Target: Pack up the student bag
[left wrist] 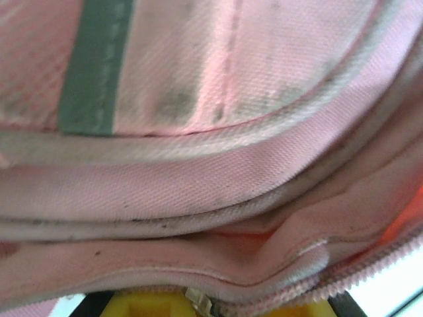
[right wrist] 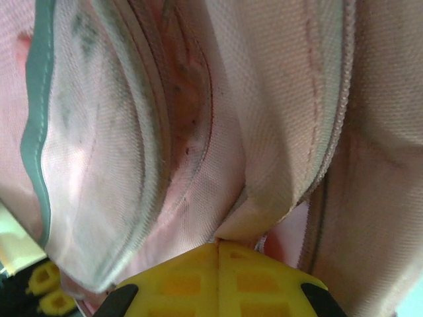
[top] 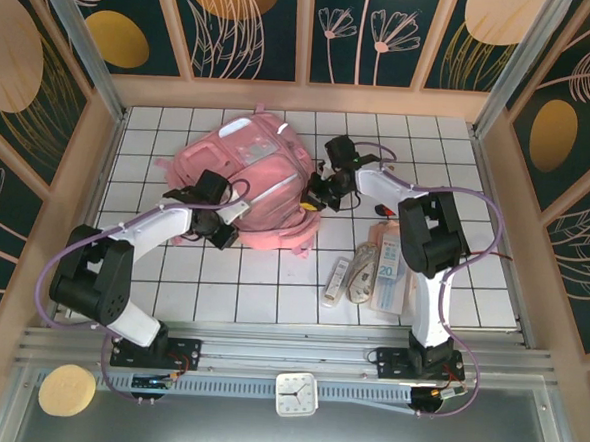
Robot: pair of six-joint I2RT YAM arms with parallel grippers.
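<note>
The student bag is a big soft pink backpack lying flat on the white tiled table. My left gripper is at the bag's near left edge. In the left wrist view its yellow fingers are shut on a pink fabric fold beside a zip. My right gripper is at the bag's right edge. In the right wrist view, this gripper has its yellow fingertips pressed together, pinching a fold of the bag's pink fabric next to an open zip seam.
A clear plastic pouch of stationery and a white packet lie right of the bag, near the right arm's base. A small red item lies by the right forearm. A clock and a yellow disc sit below the table edge.
</note>
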